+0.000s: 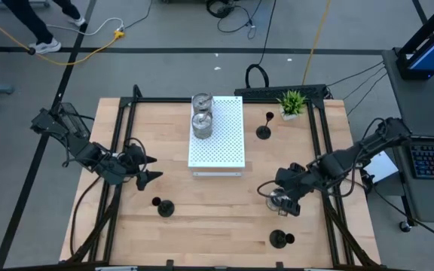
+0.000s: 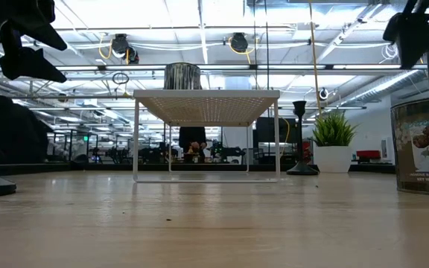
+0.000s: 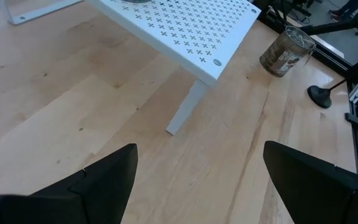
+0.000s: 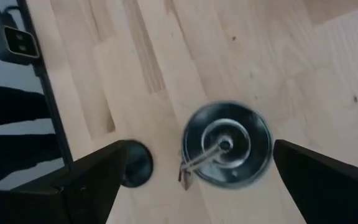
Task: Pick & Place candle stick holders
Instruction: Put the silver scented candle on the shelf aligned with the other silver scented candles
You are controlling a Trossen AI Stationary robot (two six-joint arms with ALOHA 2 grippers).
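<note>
Dark and jointed, the left arm reaches in from the left of the high view, its left gripper (image 1: pixel 148 168) spread wide above bare wood, a black holder (image 1: pixel 164 208) below it toward the lower edge. The right gripper (image 1: pixel 279 197) hangs over a silver cup (image 1: pixel 280 200) at lower right; two silver cups (image 1: pixel 202 120) stand on the white perforated board (image 1: pixel 217 150).

Low view: the shiny cup (image 2: pixel 423 145) stands at right on the wooden table (image 2: pixel 214 223).

Left wrist view: fingers (image 3: pixel 104 180) wide apart, the cup (image 3: pixel 286 51) far off at upper right.

Right wrist view: round glossy cup (image 4: pixel 227 144) centred between widely parted fingers (image 4: pixel 98 174).
</note>
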